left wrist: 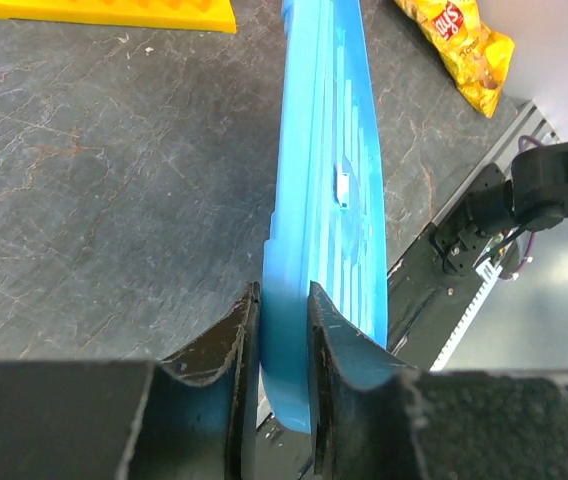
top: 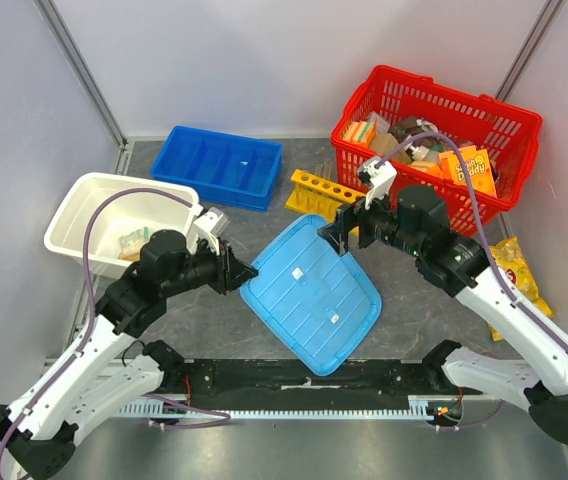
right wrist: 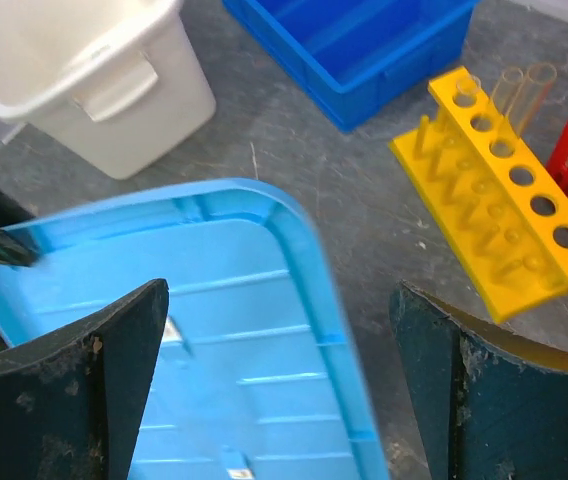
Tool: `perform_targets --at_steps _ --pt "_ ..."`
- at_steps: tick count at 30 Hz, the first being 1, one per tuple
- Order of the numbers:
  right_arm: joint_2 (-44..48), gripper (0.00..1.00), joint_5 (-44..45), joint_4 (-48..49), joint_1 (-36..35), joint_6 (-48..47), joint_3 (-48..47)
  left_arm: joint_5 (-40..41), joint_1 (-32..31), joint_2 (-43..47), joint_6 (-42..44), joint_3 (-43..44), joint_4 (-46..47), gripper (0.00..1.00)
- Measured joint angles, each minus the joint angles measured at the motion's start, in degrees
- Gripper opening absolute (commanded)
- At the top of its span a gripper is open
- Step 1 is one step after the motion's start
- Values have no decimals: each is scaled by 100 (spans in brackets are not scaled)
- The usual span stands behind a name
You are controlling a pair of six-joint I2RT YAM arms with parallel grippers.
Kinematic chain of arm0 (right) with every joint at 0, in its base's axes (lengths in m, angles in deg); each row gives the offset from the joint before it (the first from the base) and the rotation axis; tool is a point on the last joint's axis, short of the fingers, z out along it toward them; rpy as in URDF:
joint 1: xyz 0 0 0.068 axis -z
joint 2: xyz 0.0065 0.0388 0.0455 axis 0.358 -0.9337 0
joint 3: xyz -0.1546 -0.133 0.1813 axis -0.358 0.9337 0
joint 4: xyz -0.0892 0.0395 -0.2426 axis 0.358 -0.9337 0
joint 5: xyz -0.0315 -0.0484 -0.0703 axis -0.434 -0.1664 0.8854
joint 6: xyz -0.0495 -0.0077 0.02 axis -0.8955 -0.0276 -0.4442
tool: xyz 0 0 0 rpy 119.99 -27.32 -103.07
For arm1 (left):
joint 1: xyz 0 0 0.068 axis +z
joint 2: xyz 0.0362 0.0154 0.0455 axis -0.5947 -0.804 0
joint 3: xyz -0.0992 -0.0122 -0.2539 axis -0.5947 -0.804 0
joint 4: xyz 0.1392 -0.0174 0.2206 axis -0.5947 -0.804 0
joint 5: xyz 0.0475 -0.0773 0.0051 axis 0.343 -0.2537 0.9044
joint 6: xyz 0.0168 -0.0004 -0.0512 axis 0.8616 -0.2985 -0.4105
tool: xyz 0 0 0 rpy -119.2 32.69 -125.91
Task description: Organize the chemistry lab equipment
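The left pincer (left wrist: 284, 300) clamps the thin light-blue lid (left wrist: 324, 150) by its rim, the right pincer (right wrist: 279, 295) gapes empty, and the yellow test-tube rack (right wrist: 504, 220), probably light and rigid with fragile clear tubes (right wrist: 524, 85), stands on the counter (left wrist: 114, 150) beside the red basket (top: 509, 150), best gripped endwise.

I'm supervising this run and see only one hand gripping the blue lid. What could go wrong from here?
1. The left hand pinches the blue lid by its thin rim alone, and the right hand is open above it, holding nothing. The lid may pivot or slip out.
2. The lid's far corner lies near the yellow rack, which has clear tubes standing in it. A swing of the lid might knock them over.
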Motion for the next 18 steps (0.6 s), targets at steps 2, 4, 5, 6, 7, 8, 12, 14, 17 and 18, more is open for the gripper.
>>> perform_targets --at_steps 2,4,5,6,7,8,12,14,17,18 --pt "-142 98 -439 -146 385 -203 0 -4 0 37 138 24 -116 2" --pt "-254 98 -848 -199 675 -358 2 15 0 50 240 120 -293 2" --pt "-295 98 -1062 -195 831 -424 17 33 0 61 295 186 -365 2" --pt "-319 98 -1300 -146 1014 -472 63 50 0 83 343 245 -417 2" --pt "-332 98 -1622 -39 1268 -501 166 70 0 129 380 275 -448 2" --pt "-348 97 -1860 52 1462 -501 260 83 0 205 420 282 -463 2" --pt "-634 96 -3342 708 2153 -396 767 208 0 529 540 289 -546 2" --pt "-927 95 -3936 879 2210 -391 890 293 0 640 590 299 -597 2" --pt "-1340 96 -4747 1217 2203 -380 1108 339 0 732 647 358 -608 2" --pt "-1410 96 -4948 1366 2203 -345 1207 365 0 750 658 363 -603 2"
